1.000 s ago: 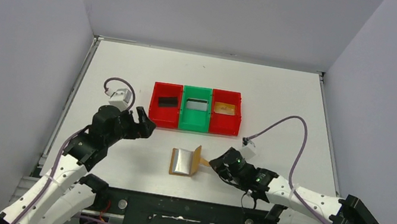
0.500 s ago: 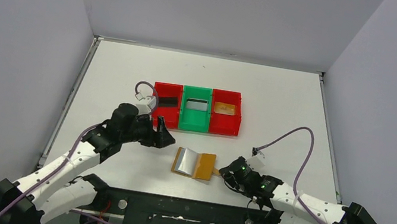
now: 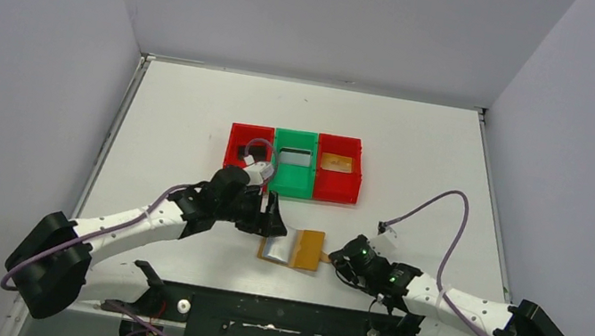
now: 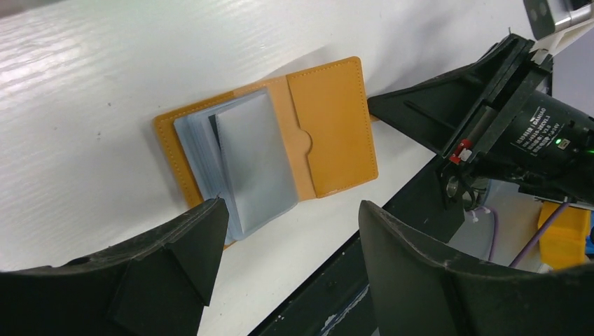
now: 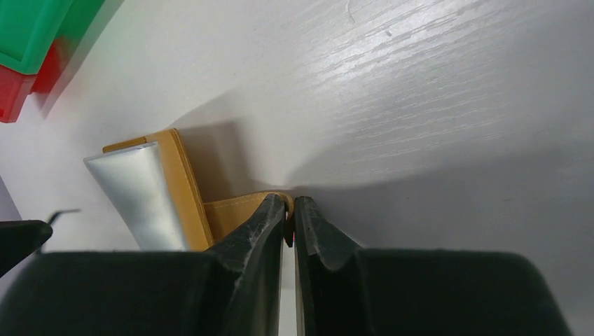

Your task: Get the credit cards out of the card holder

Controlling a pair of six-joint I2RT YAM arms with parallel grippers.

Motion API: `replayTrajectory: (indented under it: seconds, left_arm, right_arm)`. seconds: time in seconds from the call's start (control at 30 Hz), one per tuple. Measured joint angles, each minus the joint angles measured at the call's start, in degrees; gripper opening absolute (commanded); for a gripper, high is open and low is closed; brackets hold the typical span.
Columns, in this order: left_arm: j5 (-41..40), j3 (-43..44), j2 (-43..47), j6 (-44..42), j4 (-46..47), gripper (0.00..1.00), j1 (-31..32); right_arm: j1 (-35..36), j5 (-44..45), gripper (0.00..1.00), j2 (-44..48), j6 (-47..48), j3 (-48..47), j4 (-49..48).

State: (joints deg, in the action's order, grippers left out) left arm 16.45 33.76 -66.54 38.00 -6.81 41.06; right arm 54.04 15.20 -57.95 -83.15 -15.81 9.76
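The orange-tan card holder (image 3: 310, 248) lies open and flat near the table's front edge, pale blue-grey panels (image 3: 281, 247) on its left half. In the left wrist view the card holder (image 4: 333, 129) shows its stacked panels (image 4: 249, 157) face up. My left gripper (image 3: 271, 221) is open and hovers just over the holder's left side; its jaws (image 4: 293, 210) stand wide apart and empty. My right gripper (image 3: 334, 258) is shut on the holder's side tab at its right edge, pinching the tab between its tips (image 5: 289, 204) low on the table. The card holder's spine (image 5: 183, 185) stands beside a silvery panel (image 5: 136, 189).
Three joined bins stand behind the holder: a red bin (image 3: 243, 137), a green bin (image 3: 289, 185) and another red bin (image 3: 334, 190), each with a card inside. The black front rail (image 3: 272, 308) runs just below the holder. My right arm's fingers (image 4: 434, 105) lie close to the left gripper.
The holder's right flap went from upright to flat. My left arm swung right and down from the left red bin to just over the holder. My right gripper drew slightly right, still pinching the tab.
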Motion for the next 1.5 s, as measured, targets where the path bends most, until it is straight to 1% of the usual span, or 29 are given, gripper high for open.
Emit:
replayTrajectory:
  seconds: [0.17,0.37,0.53,0.83,1.0,1.1,1.23,1.37,1.43,1.5]
  left_arm:
    - [-3.5,2.51,-3.72,0.85,2.05,0.66,2.78]
    - [-7.04,2.8,-5.57,1.07,4.09,0.67,2.89]
    - [-7.3,2.95,-9.94,2.14,4.11,0.66,2.89]
    - [-5.99,2.95,-13.03,3.82,7.17,0.64,2.89]
    - [-5.66,3.17,-14.84,3.85,7.32,0.64,2.89]
    - [-5.62,3.48,-15.58,3.82,7.3,0.58,2.89]
    - [-5.68,4.11,-16.41,3.76,6.95,0.57,3.28]
    - [-5.77,4.28,-16.31,3.85,7.08,0.5,4.72]
    - [-5.79,4.28,-16.06,3.85,7.08,0.44,5.38]
    - [-5.75,4.31,-15.89,3.82,7.32,0.43,5.97]
  right_arm:
    - [-0.39,0.02,0.09,0.44,0.13,0.39,-0.37]
    - [-0.44,0.0,0.09,1.55,0.09,1.92,-1.84]
    - [-0.46,-0.02,0.1,1.84,-0.02,2.8,-3.41]
    - [-0.5,-0.07,0.1,2.67,-0.02,3.98,-5.07]
    - [-0.79,-0.09,0.1,2.69,0.0,4.0,-5.07]
    - [-0.87,-0.09,0.1,2.69,0.07,4.0,-5.07]
    - [-0.87,-0.07,0.1,2.69,0.07,4.0,-5.07]
    - [-1.16,-0.07,0.11,2.64,0.13,4.0,-5.05]
    - [-1.2,-0.09,0.11,2.54,0.15,4.0,-5.18]
    - [-1.25,-0.11,0.11,2.14,0.15,4.0,-5.68]
